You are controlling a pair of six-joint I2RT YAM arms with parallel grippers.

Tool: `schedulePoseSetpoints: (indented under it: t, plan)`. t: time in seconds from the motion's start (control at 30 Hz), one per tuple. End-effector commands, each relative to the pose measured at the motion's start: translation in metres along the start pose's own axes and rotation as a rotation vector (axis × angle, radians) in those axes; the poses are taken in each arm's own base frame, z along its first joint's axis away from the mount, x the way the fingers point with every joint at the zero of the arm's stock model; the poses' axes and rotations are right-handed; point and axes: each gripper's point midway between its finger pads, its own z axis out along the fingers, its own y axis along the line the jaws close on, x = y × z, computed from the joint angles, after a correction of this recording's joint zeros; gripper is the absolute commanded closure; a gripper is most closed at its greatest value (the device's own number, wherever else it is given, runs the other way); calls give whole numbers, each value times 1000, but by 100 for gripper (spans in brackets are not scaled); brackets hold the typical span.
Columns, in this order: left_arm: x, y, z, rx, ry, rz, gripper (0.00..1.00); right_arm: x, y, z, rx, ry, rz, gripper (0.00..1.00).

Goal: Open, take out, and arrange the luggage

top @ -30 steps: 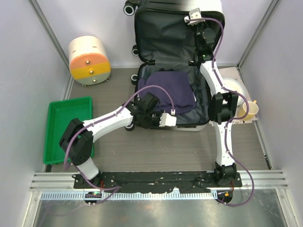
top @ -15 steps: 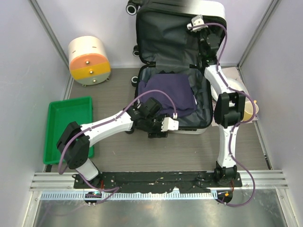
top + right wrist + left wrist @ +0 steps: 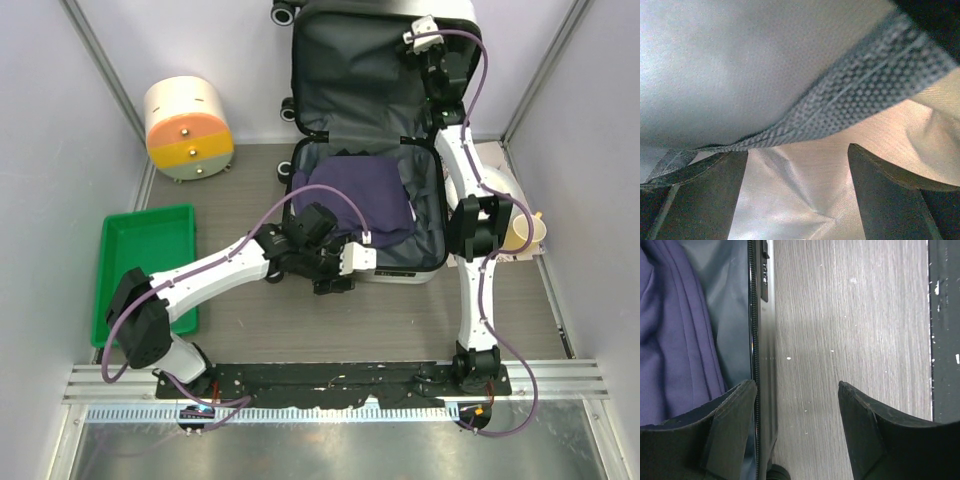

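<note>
Entry: small hard-shell suitcase, the luggage (image 3: 365, 150), with a white-to-black shell, dark grey fabric lining and black wheels. It stands open at the far middle of the grey wood-grain bench (image 3: 400, 320), base half lying flat and lid half upright against the back wall. Contents of the base half: one folded dark purple garment (image 3: 358, 195). Seen in the top view only: a green plastic tray (image 3: 148, 262) at the left; a cream-and-orange cylinder (image 3: 190, 128) at the far left, well apart from the luggage; a white bowl (image 3: 500, 185) and a yellow cup (image 3: 528, 232) just right of the base half. Seen in the left wrist view only: the zip line along the base rim and the garment's folds lying against the lining. The left pincer (image 3: 795, 390) is spread, one finger over the rim and the other over bare bench, gripping nothing. Seen in the right wrist view only: the right pincer (image 3: 797, 152), spread close against the lid lining, with a grey mesh strap (image 3: 850, 90) crossing above the fingers and nothing pinched.
</note>
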Motion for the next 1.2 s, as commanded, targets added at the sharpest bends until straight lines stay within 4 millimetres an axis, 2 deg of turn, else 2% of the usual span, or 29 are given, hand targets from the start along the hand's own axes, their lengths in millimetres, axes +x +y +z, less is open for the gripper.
schedulePoseSetpoints:
  t: [0.0,0.03,0.13,0.23,0.33,0.43,0.47,0.53,0.57,0.63,0.67,0.73,0.77,0.83,0.87,0.9,0.97,1.03,1.07,1.1,1.13,1.17]
  plan:
    - [-26,-5,-18,0,-76,-1,28,3,-12,-10,-81,33,102,14]
    - [-26,-6,-19,-3,-78,-4,27,25,12,-20,-142,83,136,14]
    - [-29,-7,-23,-13,-90,-24,23,32,34,-39,-228,120,202,13]
    - [-33,-10,-28,-15,-105,-45,15,38,41,-52,-245,142,227,11]
    - [-34,-12,-35,-23,-119,-53,14,38,38,-61,-232,146,222,11]
    - [-40,-2,-48,-73,-160,-130,15,29,35,-65,-236,130,225,11]
    - [-39,11,-56,-113,-179,-169,15,17,30,-66,-241,110,224,11]
    - [-41,29,-76,-186,-220,-299,15,6,28,-69,-254,106,231,11]
    - [-33,56,-96,-267,-247,-377,15,-8,23,-71,-261,93,232,11]
    - [-27,81,-130,-355,-315,-574,15,-20,18,-76,-262,90,241,11]
    - [-1,103,-156,-444,-320,-690,15,-32,11,-81,-262,90,254,11]
    - [25,115,-186,-539,-325,-831,16,-38,8,-91,-273,105,260,11]
    - [57,121,-207,-618,-295,-918,16,-52,0,-100,-281,105,263,11]
    - [93,115,-226,-703,-248,-991,16,-49,5,-116,-319,143,264,11]
    - [123,110,-242,-763,-208,-1067,16,-49,7,-125,-337,170,269,11]
    - [140,106,-250,-805,-180,-1104,14,-52,7,-137,-349,183,279,11]
    - [192,89,-268,-899,-78,-1245,13,-52,9,-154,-372,219,294,11]
    - [221,72,-271,-916,12,-1370,14,-55,8,-175,-382,238,315,11]
    - [242,66,-275,-950,76,-1446,14,-56,10,-183,-390,239,317,11]
    - [251,62,-273,-955,119,-1496,15,-44,19,-197,-412,271,324,11]
    - [259,55,-269,-951,161,-1545,16,-54,15,-205,-411,255,327,11]
    - [270,53,-263,-949,200,-1607,16,-55,14,-211,-411,257,331,11]
